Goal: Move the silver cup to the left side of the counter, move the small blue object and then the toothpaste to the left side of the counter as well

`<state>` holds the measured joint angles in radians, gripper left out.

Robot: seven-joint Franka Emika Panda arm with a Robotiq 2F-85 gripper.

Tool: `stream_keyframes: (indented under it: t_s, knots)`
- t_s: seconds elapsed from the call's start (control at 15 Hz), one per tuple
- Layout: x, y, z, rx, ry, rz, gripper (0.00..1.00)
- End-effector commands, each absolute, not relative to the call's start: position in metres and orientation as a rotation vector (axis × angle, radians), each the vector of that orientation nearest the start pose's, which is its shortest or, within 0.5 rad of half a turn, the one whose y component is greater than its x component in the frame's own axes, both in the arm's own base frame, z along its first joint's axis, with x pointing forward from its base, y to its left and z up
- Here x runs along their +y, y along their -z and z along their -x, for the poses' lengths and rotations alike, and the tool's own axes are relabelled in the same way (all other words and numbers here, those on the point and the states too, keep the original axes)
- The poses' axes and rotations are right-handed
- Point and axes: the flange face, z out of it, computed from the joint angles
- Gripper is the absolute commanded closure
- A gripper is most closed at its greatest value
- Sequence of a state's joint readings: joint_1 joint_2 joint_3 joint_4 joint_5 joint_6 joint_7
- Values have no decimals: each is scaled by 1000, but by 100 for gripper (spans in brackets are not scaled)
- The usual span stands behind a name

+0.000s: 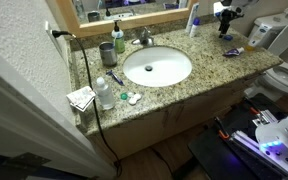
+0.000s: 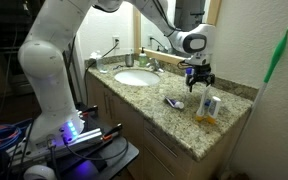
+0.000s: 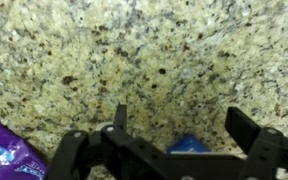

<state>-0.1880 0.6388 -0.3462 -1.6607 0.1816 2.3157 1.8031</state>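
Reaches far out with the bulky white arm [image 2: 52, 52], arched high, bends down at the wrist, points the gripper [image 2: 198, 82] straight down, holds both black fingers [image 3: 119, 117] wide apart, grips nothing.

The Franka arm [image 2: 50, 62] is glossy white in both exterior views, with thick, rounded shells stacked like drums and parted by darker seams. A blue-violet light [image 2: 72, 130] glows at its base. Near the wrist, a round white housing carries a dark circular cap [image 2: 193, 42]. The gripper [image 2: 198, 82] is matte black throughout — a compact block with bare, angular linkages. In the wrist view its two fingers [image 3: 119, 118] appear as flat black bars hinged on pinned joints, with small round pivots showing along the links — any lettering on them is too blurred to read.
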Motion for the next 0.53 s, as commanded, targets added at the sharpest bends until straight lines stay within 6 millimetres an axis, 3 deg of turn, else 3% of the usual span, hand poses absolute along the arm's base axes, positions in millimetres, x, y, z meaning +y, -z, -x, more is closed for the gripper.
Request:
stream_keyframes:
  t_s: [0.0,0.13,0.47]
  knots:
    - [-324,-260,-615,2963,140,891,0]
    - [-322,-261,-615,2993,129,769,0]
    - [-321,-260,-612,3009,133,832,0]
